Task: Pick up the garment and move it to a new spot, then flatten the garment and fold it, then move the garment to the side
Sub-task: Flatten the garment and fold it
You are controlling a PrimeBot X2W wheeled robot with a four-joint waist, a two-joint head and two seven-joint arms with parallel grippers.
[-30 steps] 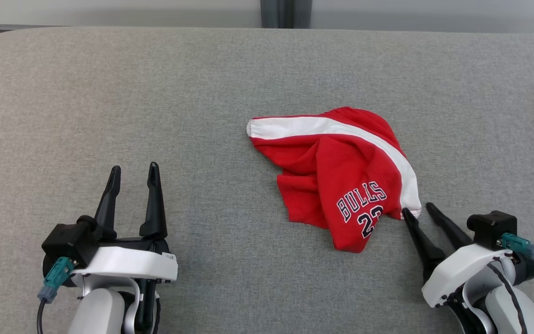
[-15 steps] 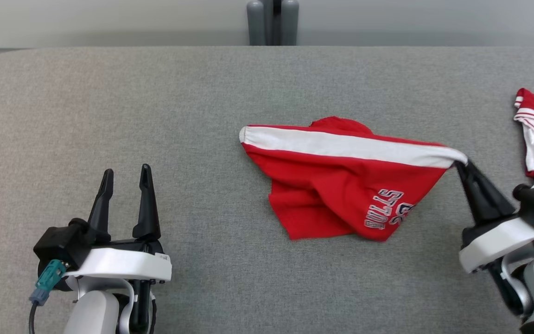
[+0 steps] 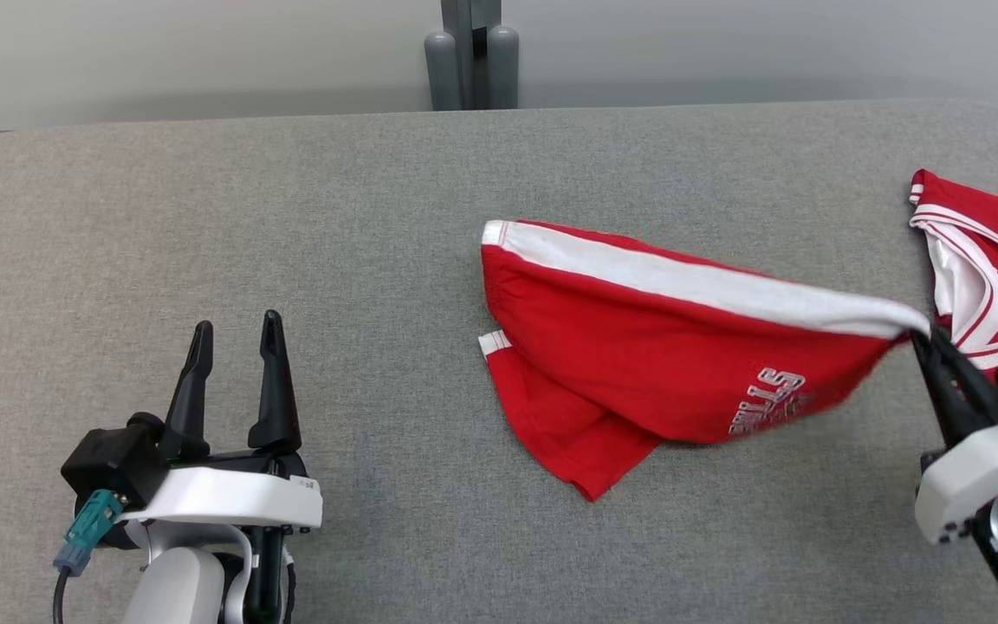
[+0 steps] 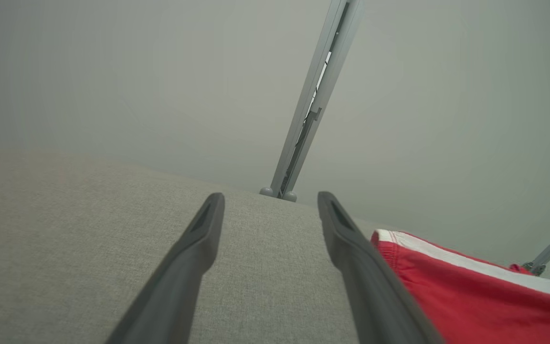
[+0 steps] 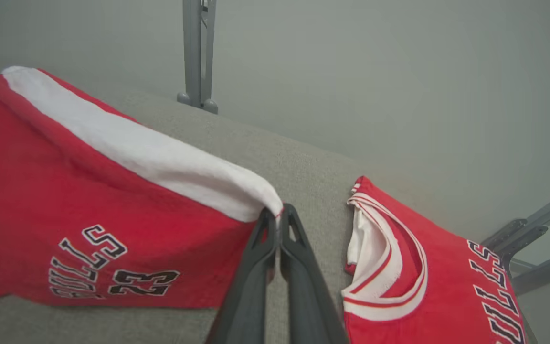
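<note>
The red basketball shorts (image 3: 655, 364) sit right of centre on the grey fabric-covered bench (image 3: 204, 199), drawn out into a long slanted shape. Their white side stripe (image 3: 690, 282) runs along the upper edge from the far left corner down to the right end. That right end is gathered to a point and held up off the bench, while the left end and a lower leg hem lie on the cloth surface. In the right wrist view the shorts (image 5: 89, 191) hang from that point, and the dark "BULLS 23" lettering (image 5: 98, 267) reads clearly on the lower part; in the head view the same print is blurred. The right gripper (image 3: 928, 334) holds the stripe's tip, its jaws pressed together and pinching the white fabric, as the right wrist view shows (image 5: 279, 212). Just beside it to the right, a red jersey (image 3: 993, 260) with white-and-red trim lies on the bench, apart from the shorts; the right wrist view shows its neckline and part of its own lettering (image 5: 428, 277). The left gripper (image 3: 236, 322) is well apart at the lower left, above bare bench, its jaws spread and holding nothing. In the left wrist view (image 4: 270, 197) the shorts (image 4: 470, 306) show at the lower right. A grey post (image 3: 470, 52) stands behind the bench's far edge.
</note>
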